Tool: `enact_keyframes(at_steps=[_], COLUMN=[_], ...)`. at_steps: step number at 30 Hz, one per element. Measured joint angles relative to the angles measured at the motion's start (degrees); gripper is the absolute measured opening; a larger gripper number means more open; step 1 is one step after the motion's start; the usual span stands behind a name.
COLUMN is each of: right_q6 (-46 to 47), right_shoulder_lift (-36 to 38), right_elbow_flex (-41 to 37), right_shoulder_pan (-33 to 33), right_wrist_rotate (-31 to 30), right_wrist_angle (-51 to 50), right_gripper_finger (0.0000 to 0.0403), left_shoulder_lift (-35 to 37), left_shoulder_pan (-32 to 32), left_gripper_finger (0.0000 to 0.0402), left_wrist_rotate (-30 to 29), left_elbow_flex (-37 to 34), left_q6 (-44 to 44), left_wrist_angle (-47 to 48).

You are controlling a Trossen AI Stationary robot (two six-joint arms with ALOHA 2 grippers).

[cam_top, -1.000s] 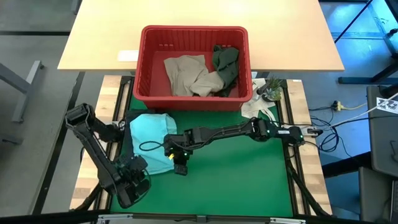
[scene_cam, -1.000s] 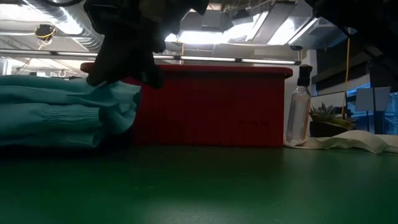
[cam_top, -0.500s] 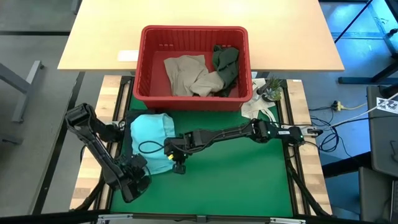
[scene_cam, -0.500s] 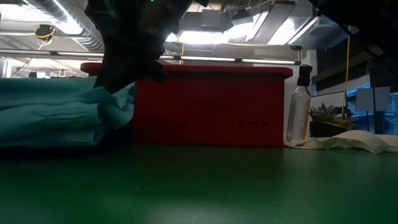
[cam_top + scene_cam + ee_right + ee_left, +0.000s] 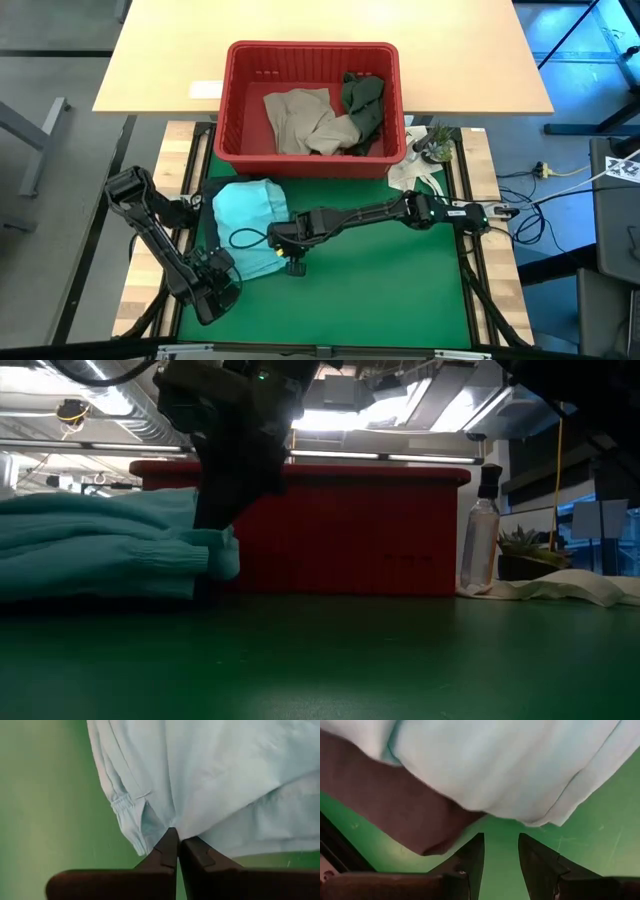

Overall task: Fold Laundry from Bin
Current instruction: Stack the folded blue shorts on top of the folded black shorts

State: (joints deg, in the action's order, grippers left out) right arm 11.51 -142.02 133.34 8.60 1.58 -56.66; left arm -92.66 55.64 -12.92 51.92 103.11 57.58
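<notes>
The light teal garment [image 5: 245,220] lies bunched on the green mat, in front of the red bin [image 5: 232,100]. A beige garment [image 5: 300,120] and a dark olive one [image 5: 362,100] lie inside the bin. My right gripper [image 5: 274,241] reaches in from the table's right and is shut on the teal garment's right side [image 5: 215,550]. My left gripper [image 5: 222,276] hovers low over the mat at the garment's near left, open. In the left wrist view only bare mat shows between the fingers of the left gripper [image 5: 500,851], with the teal cloth [image 5: 510,765] just beyond them. My right gripper pinches a small fold of the teal garment [image 5: 172,824] between its two shut fingertips, at the garment's right-hand edge beside a ribbed hem. The fingers slant down from the table's right. The cloth is slack and the garment rests on the mat.
A clear spray bottle [image 5: 481,540], a small plant [image 5: 437,142] and a white cloth bag [image 5: 412,175] sit at the bin's right. A wooden table [image 5: 150,70] lies behind. Bare green mat [image 5: 380,290] stretches toward the near right.
My right gripper has tipped steeper in place, and the teal edge it holds has come down from raised onto the rest of the garment, ending a little farther right. My left gripper has sunk toward the mat.
</notes>
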Motion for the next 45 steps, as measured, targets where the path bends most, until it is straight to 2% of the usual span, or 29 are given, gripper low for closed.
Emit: enact_keyframes(at_steps=[6,10,13,18,23,26,31,37,40,45], right_q6=[-3.4,-4.3,-4.3,-4.2,-4.0,-4.6,-9.6,-8.1,-3.1,2.0], right_shoulder_lift=[0.0,0.0,0.0,1.7,6.6,8.0,7.7,6.1,5.7,4.5], right_elbow_flex=[0.0,0.0,0.0,-0.1,0.0,0.0,0.0,0.0,0.1,0.0], right_shoulder_pan=[0.0,0.0,0.0,-0.6,-1.7,-2.5,-4.7,-9.2,-12.0,-15.0], right_wrist_rotate=[0.2,0.4,0.5,0.7,1.4,-0.8,-5.6,-5.4,-2.1,7.0], right_wrist_angle=[0.1,0.4,1.1,0.0,-0.5,1.8,8.1,11.2,14.3,16.4], right_gripper_finger=[0.0027,0.0075,0.0113,0.015,0.0156,0.0155,0.0155,0.0154,0.0154,0.0154], left_shoulder_lift=[0.0,0.1,0.6,0.7,0.7,0.7,0.7,0.7,0.7,0.7], left_shoulder_pan=[0.0,0.0,0.0,0.8,0.7,0.3,-0.6,-1.5,-1.8,-1.8], left_gripper_finger=[0.0114,0.0114,0.0114,0.0114,0.0114,0.0114,0.0114,0.0114,0.0114,0.0114], left_wrist_rotate=[-0.4,-0.3,0.4,-2.9,-6.5,-8.2,-13.9,-15.6,-16.2,-16.5], left_elbow_flex=[0.0,1.7,4.8,10.6,12.0,12.0,12.0,12.0,12.0,12.0], left_q6=[0.0,-2.8,-3.9,-4.7,-4.7,-4.7,-4.7,-4.7,-4.7,-4.7], left_wrist_angle=[0.0,1.3,6.0,12.1,12.2,12.0,11.7,10.8,10.7,10.7])
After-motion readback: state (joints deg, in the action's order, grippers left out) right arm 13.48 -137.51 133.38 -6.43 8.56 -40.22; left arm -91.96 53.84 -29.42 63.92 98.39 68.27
